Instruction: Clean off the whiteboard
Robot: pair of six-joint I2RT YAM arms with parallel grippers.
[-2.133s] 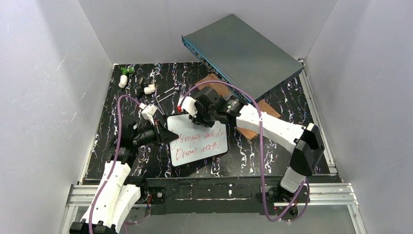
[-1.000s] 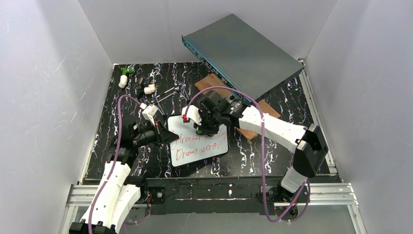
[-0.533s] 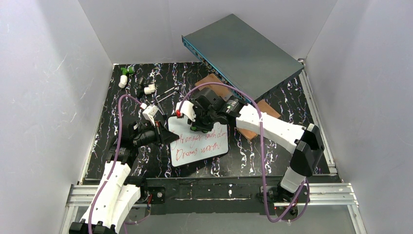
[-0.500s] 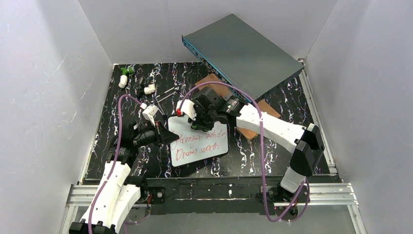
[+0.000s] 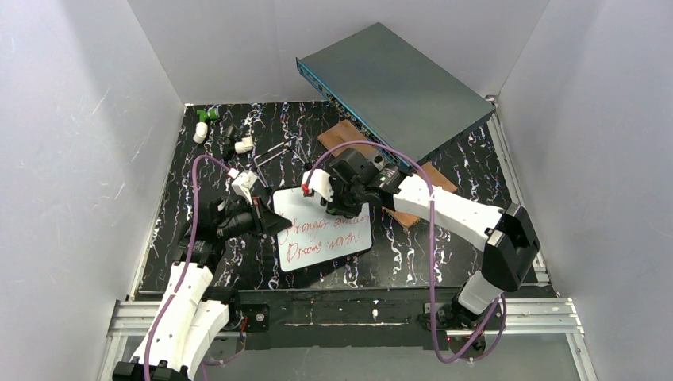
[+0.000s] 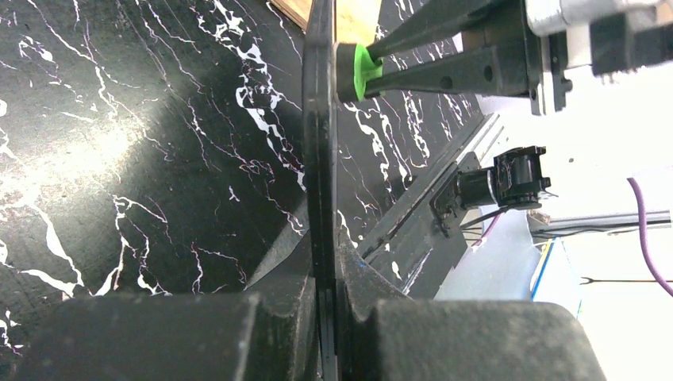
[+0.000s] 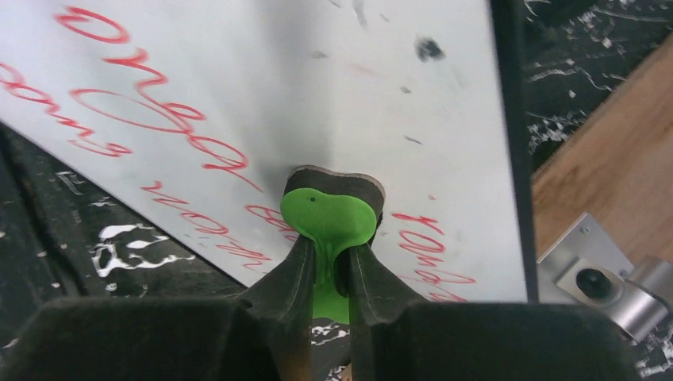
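The whiteboard (image 5: 324, 230) is found near the middle of the black marbled counter (image 5: 468, 159), just this side of the wooden plank (image 5: 406, 213) and the grey-teal box (image 5: 397, 87). Its left short edge is clamped edge-on between the left fingers (image 6: 322, 258), which are pinched tight on the thin rim. The board is held up off the counter at that edge.

The right fingers (image 7: 328, 254) are closed narrowly on the stem of a green eraser (image 7: 327, 216), and its dark pad is pressed against the board's face. From above, contact is made on the upper part of the board, right of centre.

And here is what matters: the board's long axis runs from the left fingers across to the right arm's side, and both lines of writing are laid along it. Nearly all the ink is left to clear, lying on both sides of the pad and nearer the arm bases. The wiping stroke is judged to belong to the right arm, drawn along that axis, with the board braced by the left.
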